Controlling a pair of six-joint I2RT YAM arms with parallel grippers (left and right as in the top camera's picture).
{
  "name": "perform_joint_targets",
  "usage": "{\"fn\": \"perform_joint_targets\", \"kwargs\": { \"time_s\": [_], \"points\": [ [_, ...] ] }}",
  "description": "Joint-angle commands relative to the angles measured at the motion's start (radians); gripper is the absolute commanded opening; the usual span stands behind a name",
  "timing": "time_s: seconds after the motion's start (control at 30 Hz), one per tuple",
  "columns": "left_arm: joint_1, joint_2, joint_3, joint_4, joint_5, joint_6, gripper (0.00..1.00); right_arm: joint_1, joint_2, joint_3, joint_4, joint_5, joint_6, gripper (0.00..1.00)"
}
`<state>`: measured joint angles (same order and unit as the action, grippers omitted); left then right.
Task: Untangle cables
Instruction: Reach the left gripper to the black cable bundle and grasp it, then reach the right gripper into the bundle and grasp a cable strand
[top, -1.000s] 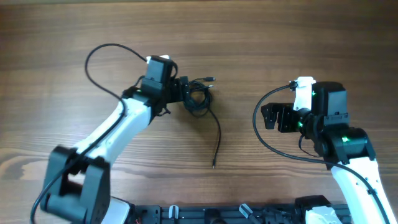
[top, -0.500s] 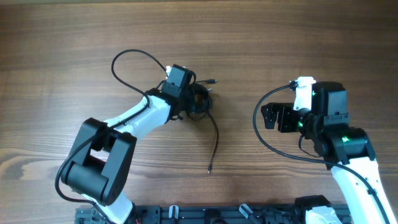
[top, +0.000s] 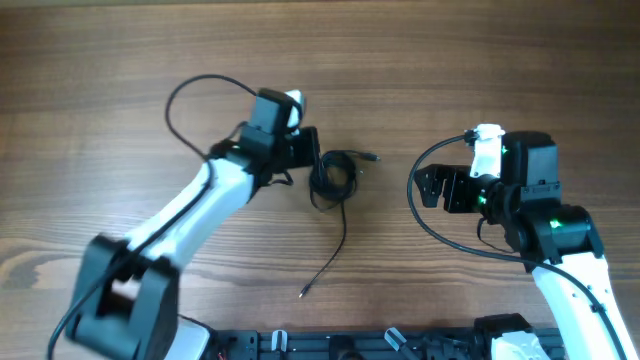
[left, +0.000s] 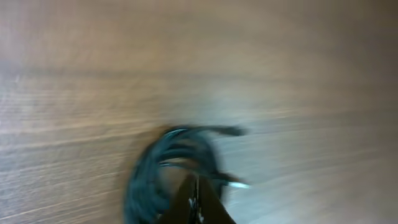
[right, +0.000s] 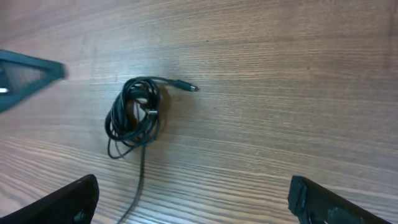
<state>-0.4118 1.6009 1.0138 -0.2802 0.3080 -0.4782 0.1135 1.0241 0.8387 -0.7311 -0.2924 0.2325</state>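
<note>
Coiled cables (right: 134, 118) on the worktop (top: 450, 60). Left tool (top: 312, 158) at their left edge, grip not discernible; right tool (top: 430, 187) spread wide.

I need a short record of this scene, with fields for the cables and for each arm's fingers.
cables: black coil lying on the table, between the arms
plug: sticks out of the coil toward the right arm
tail: runs loose from the coil toward the robot's base
left fingers: shut, beside the coil, not touching it
right fingers: open, empty, away from the coil
</note>
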Motion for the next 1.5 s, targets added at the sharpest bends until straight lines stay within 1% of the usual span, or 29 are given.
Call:
{"fn": "perform_joint_targets", "kwargs": {
  "time_s": [0.0,0.03,0.07,0.1,0.17,0.2,0.27,0.3,0.37,0.47,0.53,0.6,0.67,0.77,1.03,1.07,1.13,1.17,1.27,1.3,1.37,1.47],
  "points": [
    [0.016,-0.094,0.023,-0.001,0.129,-0.035,0.04,0.005,0.038,0.019,0.009,-0.024,0.06,1.0],
    [0.016,-0.099,0.023,0.0,0.11,-0.035,0.04,0.005,0.048,0.019,0.008,-0.025,0.06,1.0],
    [0.015,-0.095,0.021,-0.005,0.038,-0.035,0.13,0.005,0.068,0.019,0.008,-0.033,0.058,1.0],
    [0.014,-0.086,0.02,-0.006,0.003,-0.033,0.22,0.005,0.079,0.019,0.008,-0.043,0.058,1.0],
    [0.013,-0.053,0.02,-0.012,-0.062,-0.023,0.29,0.005,0.099,0.019,0.009,-0.066,0.059,1.0],
    [0.013,-0.035,0.02,-0.011,-0.073,-0.023,0.33,0.005,0.104,0.019,0.009,-0.069,0.058,1.0],
    [0.01,0.0,0.02,0.0,-0.074,-0.011,0.37,0.005,0.106,0.019,0.009,-0.069,0.057,1.0],
    [0.008,0.023,0.02,0.005,-0.076,0.007,0.41,0.005,0.105,0.019,0.011,-0.069,0.058,1.0],
    [-0.003,0.069,0.02,0.02,-0.078,0.059,0.45,0.005,0.106,0.019,0.011,-0.069,0.058,1.0],
    [-0.027,0.129,0.02,0.04,-0.098,0.14,0.46,0.005,0.106,0.019,0.011,-0.069,0.059,1.0],
    [-0.043,0.165,0.02,0.051,-0.131,0.171,0.46,0.005,0.105,0.019,0.011,-0.069,0.059,1.0],
    [-0.058,0.195,0.02,0.063,-0.15,0.196,0.44,0.005,0.105,0.019,0.011,-0.069,0.059,1.0],
    [-0.069,0.217,0.02,0.074,-0.156,0.222,0.4,0.005,0.105,0.019,0.011,-0.069,0.059,1.0],
    [-0.084,0.251,0.02,0.076,-0.215,0.226,0.37,0.005,0.105,0.019,0.011,-0.069,0.059,1.0],
    [-0.107,0.294,0.02,0.075,-0.221,0.229,0.35,0.005,0.105,0.019,0.011,-0.069,0.059,1.0],
    [-0.108,0.299,0.02,0.071,-0.224,0.229,0.31,0.005,0.105,0.019,0.011,-0.069,0.059,1.0],
    [-0.108,0.303,0.021,0.068,-0.224,0.23,0.08,0.005,0.105,0.019,0.011,-0.069,0.058,1.0],
    [-0.107,0.298,0.021,0.068,-0.224,0.229,0.04,0.005,0.105,0.019,0.012,-0.069,0.058,1.0],
    [-0.107,0.246,0.023,0.067,-0.205,0.222,0.04,0.005,0.106,0.019,0.014,-0.069,0.058,1.0],
    [-0.107,0.217,0.023,0.067,-0.194,0.196,0.04,0.005,0.106,0.019,0.016,-0.069,0.056,1.0],
    [-0.107,0.098,0.023,0.068,-0.135,0.037,0.04,0.005,0.106,0.019,0.016,-0.069,0.055,1.0],
    [-0.107,0.004,0.023,0.068,-0.063,-0.138,0.04,0.005,0.106,0.019,0.016,-0.073,0.055,1.0]
  ]
}}
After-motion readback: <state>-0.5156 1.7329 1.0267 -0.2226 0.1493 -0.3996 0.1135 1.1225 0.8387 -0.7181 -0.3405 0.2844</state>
